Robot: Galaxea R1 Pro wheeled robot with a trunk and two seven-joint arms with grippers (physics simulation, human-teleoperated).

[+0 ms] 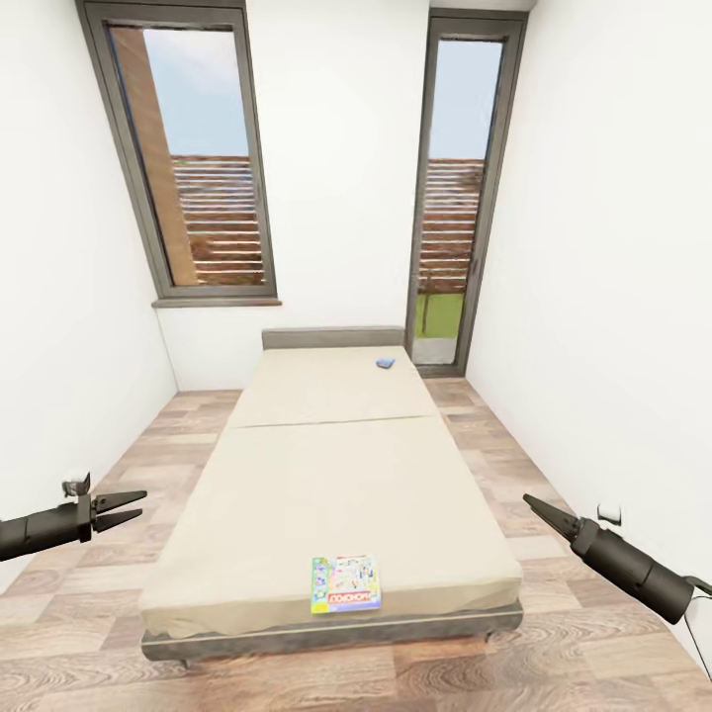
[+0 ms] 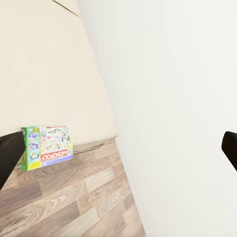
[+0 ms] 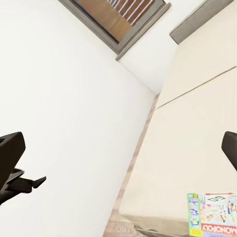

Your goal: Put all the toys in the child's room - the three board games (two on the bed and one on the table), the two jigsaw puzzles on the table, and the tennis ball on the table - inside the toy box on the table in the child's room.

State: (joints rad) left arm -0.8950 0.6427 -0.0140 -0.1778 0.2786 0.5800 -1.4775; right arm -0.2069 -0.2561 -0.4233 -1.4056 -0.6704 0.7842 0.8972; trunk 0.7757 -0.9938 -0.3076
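You had both arms held out low over the wood floor (image 1: pixel 297 682), one on each side of the bed's (image 1: pixel 297 494) foot, and neither carried anything. Your left gripper (image 1: pixel 127 506) stood with its fingers spread apart, empty, out past the bed's left edge and well apart from the mattress. Your right gripper (image 1: pixel 537 506) pointed inward toward the bed from the right; in the head view its fingers read as a single dark taper, while the right wrist view showed dark finger parts (image 3: pixel 11 153) at both sides of the picture with a wide gap between, so it looked parted and empty too.

Nearest you on the bed lay the multicoloured board game (image 1: pixel 346 583), flat on the beige mattress right at the foot edge, a little right of centre, its red "MONOPOLY" band turned toward you. It also showed in the left wrist view (image 2: pixel 48 146) and the right wrist view (image 3: pixel 213 215), touched by neither gripper.

Further up, past the seam across the mattress, the small blue board game (image 1: pixel 385 363) lay flat near the right side, close to the grey headboard (image 1: pixel 332 338).

Behind the bed stood a white wall with a tall window (image 1: pixel 188 158) at left and a glazed door (image 1: pixel 455 188) at right.
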